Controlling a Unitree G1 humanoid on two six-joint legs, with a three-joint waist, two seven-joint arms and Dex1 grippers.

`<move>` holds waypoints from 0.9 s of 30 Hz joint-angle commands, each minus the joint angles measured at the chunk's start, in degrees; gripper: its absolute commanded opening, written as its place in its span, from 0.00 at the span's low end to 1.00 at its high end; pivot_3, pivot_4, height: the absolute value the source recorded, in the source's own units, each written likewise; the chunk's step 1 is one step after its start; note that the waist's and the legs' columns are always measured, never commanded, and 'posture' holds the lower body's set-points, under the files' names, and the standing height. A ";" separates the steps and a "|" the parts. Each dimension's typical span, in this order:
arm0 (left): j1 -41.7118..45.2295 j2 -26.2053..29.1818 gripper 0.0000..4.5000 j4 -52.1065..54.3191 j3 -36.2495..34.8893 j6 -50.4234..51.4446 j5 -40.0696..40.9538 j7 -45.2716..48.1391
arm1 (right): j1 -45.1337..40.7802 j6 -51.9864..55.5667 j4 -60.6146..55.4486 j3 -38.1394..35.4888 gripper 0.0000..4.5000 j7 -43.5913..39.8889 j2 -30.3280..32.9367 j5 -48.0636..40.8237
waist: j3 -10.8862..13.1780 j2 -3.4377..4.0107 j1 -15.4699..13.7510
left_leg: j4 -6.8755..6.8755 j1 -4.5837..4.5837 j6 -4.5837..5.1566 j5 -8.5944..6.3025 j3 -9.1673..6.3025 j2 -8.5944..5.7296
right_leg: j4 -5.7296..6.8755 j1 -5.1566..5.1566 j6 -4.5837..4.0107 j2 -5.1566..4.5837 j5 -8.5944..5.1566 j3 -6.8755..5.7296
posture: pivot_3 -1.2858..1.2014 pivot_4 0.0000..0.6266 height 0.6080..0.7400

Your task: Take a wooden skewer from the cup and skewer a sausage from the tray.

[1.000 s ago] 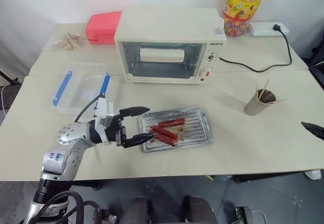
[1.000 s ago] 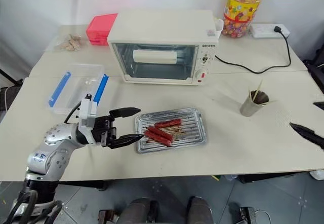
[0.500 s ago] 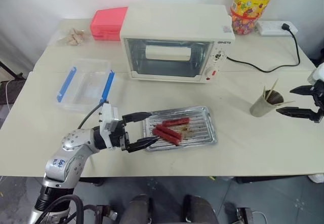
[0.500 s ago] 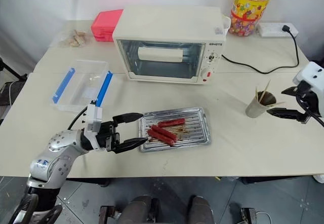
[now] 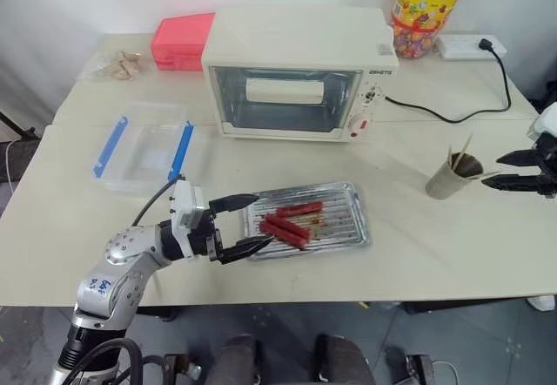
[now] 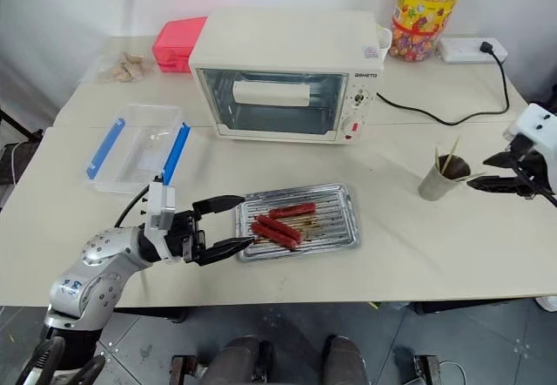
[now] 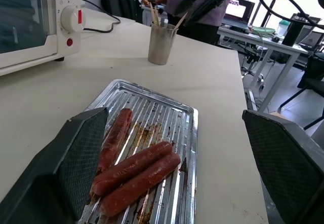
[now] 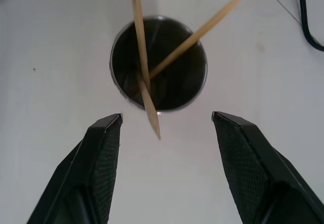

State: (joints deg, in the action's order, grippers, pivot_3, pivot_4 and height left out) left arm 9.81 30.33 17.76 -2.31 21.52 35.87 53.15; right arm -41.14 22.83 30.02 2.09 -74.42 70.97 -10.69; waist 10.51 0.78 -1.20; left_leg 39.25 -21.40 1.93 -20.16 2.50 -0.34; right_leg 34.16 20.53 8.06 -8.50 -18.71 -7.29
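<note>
So the thin pale wooden skewers (image 8: 143, 69) sit loose in the small grey metal cup (image 6: 436, 178) on the table's right side, three tips poking over the rim. The right gripper (image 8: 164, 120) hangs just beside the cup, jaws parted with nothing between them; its wrist view and both head views show that gap. Further left, the shallow silver ridged tray (image 5: 346, 229) holds three red sausages (image 5: 285, 229), and the left gripper (image 5: 244, 224) is spread wide at the tray's near corner, empty. Behind sits a cream toaster oven (image 5: 296, 76).
</note>
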 commanded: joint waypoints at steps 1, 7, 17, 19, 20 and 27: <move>-0.28 0.28 1.00 2.66 -1.52 -0.23 1.11 -0.36 | -2.07 -1.38 0.86 -0.47 0.61 -1.74 -0.35 0.96 | 0.00 0.00 -0.02 | 0.00 0.00 0.00 0.00 0.00 0.00 | 0.00 0.02 0.00 0.00 0.00 0.01 | 0.52 0.24 1.00; -0.43 0.33 1.00 2.72 -1.65 -0.33 1.13 -0.71 | -2.25 -1.34 1.35 -0.26 0.25 -3.20 -0.92 2.49 | 0.00 0.00 -0.18 | 0.00 -0.01 0.00 0.00 -0.01 -0.03 | 0.01 0.01 0.00 -0.02 0.00 0.00 | 0.52 0.24 1.00; 0.35 0.32 1.00 2.60 -1.88 -0.23 1.00 -1.19 | -5.59 -3.49 4.38 -0.64 0.00 -4.25 -2.00 3.87 | 0.00 0.00 0.01 | 0.00 -0.01 0.00 0.00 0.00 -0.02 | 0.02 0.02 0.00 0.00 0.00 0.00 | 0.52 0.24 1.00; 0.74 0.29 1.00 2.62 -1.89 0.02 1.02 -1.39 | -6.63 -4.53 5.31 -0.48 0.00 -5.16 -1.95 4.15 | 0.00 0.00 -0.06 | 0.00 -0.01 0.00 0.00 0.00 -0.02 | 0.02 0.03 0.00 0.00 0.00 0.00 | 0.52 0.24 1.00; 0.85 0.26 1.00 2.66 -1.90 0.13 1.01 -1.48 | -7.22 -4.52 5.84 -0.38 0.00 -5.41 -1.92 4.43 | 0.00 0.00 -0.10 | 0.00 -0.01 0.00 0.00 0.01 -0.02 | 0.02 0.03 0.00 0.00 0.00 0.01 | 0.52 0.24 1.00; 1.38 -0.21 1.00 2.60 -1.47 0.29 0.71 -2.01 | -12.81 -5.13 7.06 0.35 0.00 -14.38 1.23 5.24 | 0.00 0.01 -0.02 | 0.00 -0.01 0.00 0.00 0.02 -0.01 | 0.03 0.05 0.00 0.01 0.00 0.02 | 0.52 0.24 1.00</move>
State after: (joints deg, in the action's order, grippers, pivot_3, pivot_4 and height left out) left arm 10.81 30.19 17.99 -3.39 22.11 35.89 51.24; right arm -52.32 17.82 37.43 3.32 -86.14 69.60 -5.58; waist 10.52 0.80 -1.22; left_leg 39.25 -21.41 1.93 -20.16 2.52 -0.35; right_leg 34.19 20.58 8.06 -8.49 -18.71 -7.27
